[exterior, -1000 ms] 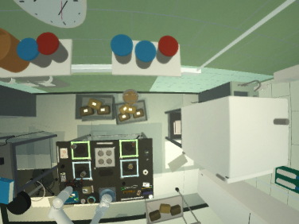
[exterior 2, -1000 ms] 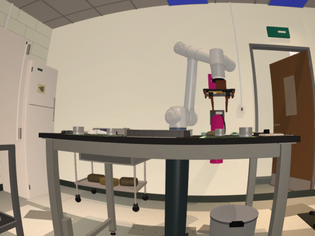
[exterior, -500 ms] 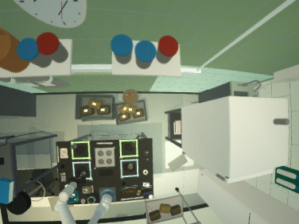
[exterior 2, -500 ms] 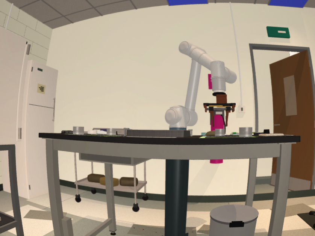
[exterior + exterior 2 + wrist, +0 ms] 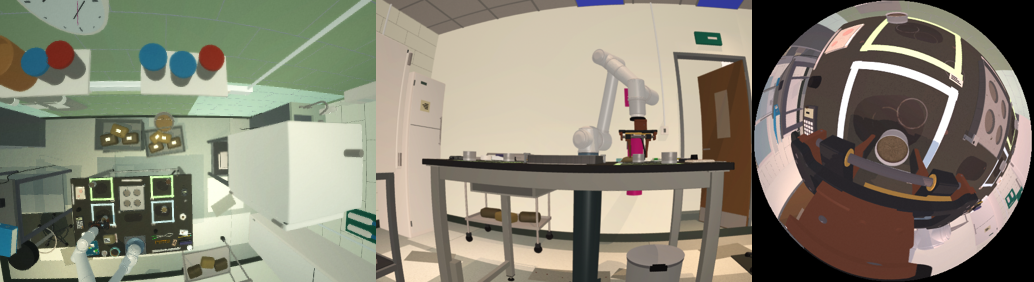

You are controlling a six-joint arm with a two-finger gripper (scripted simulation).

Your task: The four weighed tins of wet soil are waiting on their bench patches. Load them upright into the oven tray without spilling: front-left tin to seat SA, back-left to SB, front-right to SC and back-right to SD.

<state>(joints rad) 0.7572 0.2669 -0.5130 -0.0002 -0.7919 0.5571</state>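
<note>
On the black bench, a small round tin of brown soil (image 5: 892,150) (image 5: 638,158) stands upright inside a white-outlined patch (image 5: 897,83). A second tin (image 5: 896,17) (image 5: 669,157) stands at the far edge of the neighbouring pale-yellow patch. Two more tins (image 5: 469,155) (image 5: 509,156) stand at the bench's other end. The grey oven tray (image 5: 994,111) (image 5: 132,196) with its round seats lies between the pairs of patches. My gripper (image 5: 890,156) (image 5: 637,149) hangs straight down just above the first tin, with a finger to either side of it. The gripper is open and holds nothing.
A white fridge (image 5: 421,146) stands left of the bench. A calculator (image 5: 809,122) and a pink-printed card (image 5: 841,39) lie near the white patch. A wheeled cart (image 5: 509,217) with brown rolls stands beyond the bench, and a grey bin (image 5: 655,261) stands under the bench.
</note>
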